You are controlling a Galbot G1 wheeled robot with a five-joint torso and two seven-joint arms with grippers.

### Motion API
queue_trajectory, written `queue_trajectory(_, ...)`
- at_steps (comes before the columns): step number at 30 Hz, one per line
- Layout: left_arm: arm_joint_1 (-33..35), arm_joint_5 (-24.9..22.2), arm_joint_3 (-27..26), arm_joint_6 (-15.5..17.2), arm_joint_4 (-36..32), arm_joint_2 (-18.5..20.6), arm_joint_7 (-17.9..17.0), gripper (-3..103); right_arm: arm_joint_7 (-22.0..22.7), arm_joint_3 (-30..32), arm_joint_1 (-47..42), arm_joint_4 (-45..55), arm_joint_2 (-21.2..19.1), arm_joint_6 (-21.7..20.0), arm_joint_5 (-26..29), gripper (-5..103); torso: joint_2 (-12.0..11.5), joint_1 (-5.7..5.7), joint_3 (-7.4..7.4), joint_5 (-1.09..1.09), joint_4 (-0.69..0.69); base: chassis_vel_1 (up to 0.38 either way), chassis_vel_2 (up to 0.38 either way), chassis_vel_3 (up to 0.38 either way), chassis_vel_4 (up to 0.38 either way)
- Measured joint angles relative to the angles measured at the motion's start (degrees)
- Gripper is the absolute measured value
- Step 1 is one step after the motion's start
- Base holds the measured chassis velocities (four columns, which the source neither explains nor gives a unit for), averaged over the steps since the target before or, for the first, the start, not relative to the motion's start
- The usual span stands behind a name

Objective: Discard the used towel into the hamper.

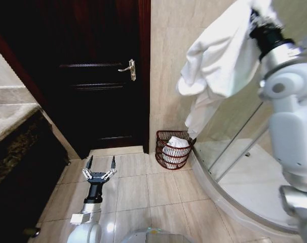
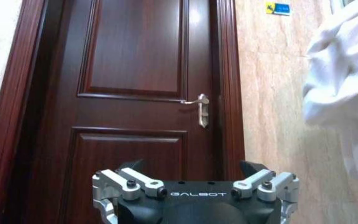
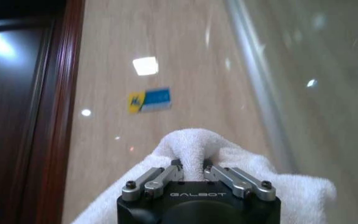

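While the left gripper [image 1: 101,163] idles low over the floor tiles [image 1: 143,195] at about seven o'clock in the head view, fingers spread wide and holding nothing, the work belongs to the right gripper [image 3: 191,169], raised high at one o'clock with its fingers pinched shut on a fold of the white towel [image 1: 219,55]. Most of the cloth hangs free below that grip, draping down toward the wall. The hamper [image 1: 173,149] sits on the floor near the middle of the view, at roughly seven o'clock from the towel, tucked into the corner between the tiled wall [image 1: 168,76] and the curved glass shower screen [image 1: 234,136]; it already holds some white cloth. To do this step well, my judgement is that the arm should carry the towel down and over the basket's rim before letting go, so the trailing end falls inside rather than catching on the edge. Room is tight on the hamper's far and right sides, where wall and glass close in; the open approach is from the near tiles at six o'clock. Farthest off, at eleven o'clock, stands the dark wooden door [image 1: 98,76] with its handle [image 1: 129,69].
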Motion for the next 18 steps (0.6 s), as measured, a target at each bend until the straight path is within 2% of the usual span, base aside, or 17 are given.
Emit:
queue_trajectory(1, -0.06, 0.23, 0.03, 0.1, -0.02, 0.0, -0.01, 100, -0.99, -1.84, 0.47, -2.39, 2.07, 1.32, -0.5, 12, 0.0, 0.0, 0.0, -0.01, 0.0, 0.0, 0.0, 0.0, 0.0)
queue_trajectory(2, -0.06, 0.23, 0.03, 0.1, -0.02, 0.0, -0.01, 100, -0.99, -1.84, 0.47, -2.39, 2.07, 1.32, -0.5, 12, 0.0, 0.0, 0.0, -0.01, 0.0, 0.0, 0.0, 0.0, 0.0)
queue_trajectory(4, 0.04, 0.38, 0.0, 0.13, -0.5, 0.01, -0.01, 100, -1.69, -3.59, 1.14, -4.59, 4.88, 2.47, -1.87, 12, -0.02, 0.0, 0.0, -0.01, 0.02, 0.0, 0.0, 0.0, 0.0)
queue_trajectory(8, 0.54, 0.42, -0.14, -0.4, -0.89, 0.01, -0.01, 100, -2.43, -4.28, 1.97, -6.0, 7.2, 3.16, -3.75, 12, -0.01, -0.01, -0.02, -0.04, 0.03, 0.0, 0.0, 0.0, 0.0)
queue_trajectory(18, 1.57, 1.02, 0.12, -1.7, -0.89, 0.01, 0.01, 100, -5.32, -3.6, 0.41, -8.32, 6.45, 3.71, -6.46, 12, -0.01, -0.02, -0.04, -0.01, -0.02, 0.0, 0.0, 0.0, 0.0)
